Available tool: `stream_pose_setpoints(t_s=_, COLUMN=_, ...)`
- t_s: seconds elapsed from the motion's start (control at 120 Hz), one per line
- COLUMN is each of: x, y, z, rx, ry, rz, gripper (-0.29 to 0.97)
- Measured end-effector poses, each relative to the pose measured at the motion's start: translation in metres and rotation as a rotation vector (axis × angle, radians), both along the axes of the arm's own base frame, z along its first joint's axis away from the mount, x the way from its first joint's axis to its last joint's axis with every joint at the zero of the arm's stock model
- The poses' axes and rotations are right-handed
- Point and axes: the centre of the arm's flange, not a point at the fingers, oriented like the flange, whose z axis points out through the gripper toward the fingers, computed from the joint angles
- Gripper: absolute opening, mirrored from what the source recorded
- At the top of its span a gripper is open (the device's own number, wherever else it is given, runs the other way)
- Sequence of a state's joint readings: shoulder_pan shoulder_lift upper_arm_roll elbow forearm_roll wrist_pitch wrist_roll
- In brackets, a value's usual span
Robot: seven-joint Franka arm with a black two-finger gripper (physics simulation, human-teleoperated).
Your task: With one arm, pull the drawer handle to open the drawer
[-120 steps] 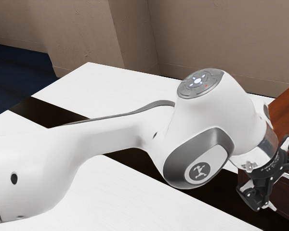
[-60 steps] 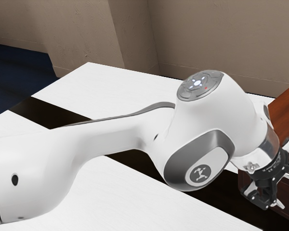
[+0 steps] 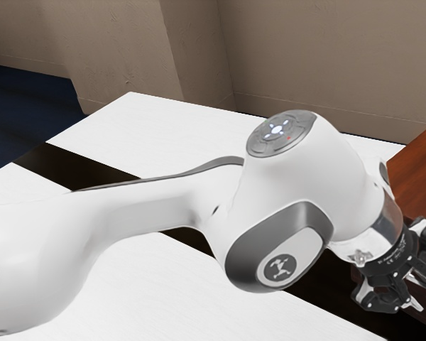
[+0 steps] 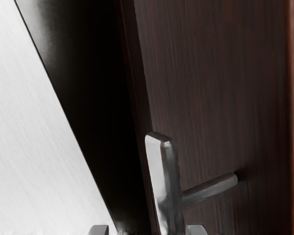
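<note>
White tabletop (image 3: pixel 163 135) lay under the arm. At its end the gripper (image 3: pixel 392 302) stood partly open, its fingertips (image 4: pixel 99 229) straddling the metal drawer handle (image 4: pixel 162 186) without clamping the bar, a gap showing on one side. Behind the handle stood the dark wooden drawer front (image 4: pixel 210 98).

No legible text. Joint cap (image 3: pixel 282 266) carries a white emblem; white markings on the wrist flange (image 3: pixel 375 246) are unreadable.
</note>
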State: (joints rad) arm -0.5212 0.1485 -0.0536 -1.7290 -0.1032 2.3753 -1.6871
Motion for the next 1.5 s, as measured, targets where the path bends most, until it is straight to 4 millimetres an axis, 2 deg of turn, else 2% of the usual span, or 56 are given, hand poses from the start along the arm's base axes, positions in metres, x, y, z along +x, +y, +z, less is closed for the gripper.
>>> stream_pose_setpoints(t_s=0.375, x=-0.023, y=0.004, z=0.004, rx=-0.002, ry=0.000, rz=-0.005, gripper=0.05)
stream_pose_setpoints(t_s=1.133, x=-0.067, y=0.026, z=0.003, rx=-0.025, ry=-0.018, rz=0.003, gripper=0.03)
stream_pose_setpoints(t_s=1.367, x=-0.090, y=0.033, z=0.005, rx=-0.035, ry=-0.023, rz=-0.001, gripper=0.03)
stream_pose_setpoints(t_s=1.5, x=-0.094, y=0.034, z=0.004, rx=-0.039, ry=-0.023, rz=-0.002, gripper=0.03)
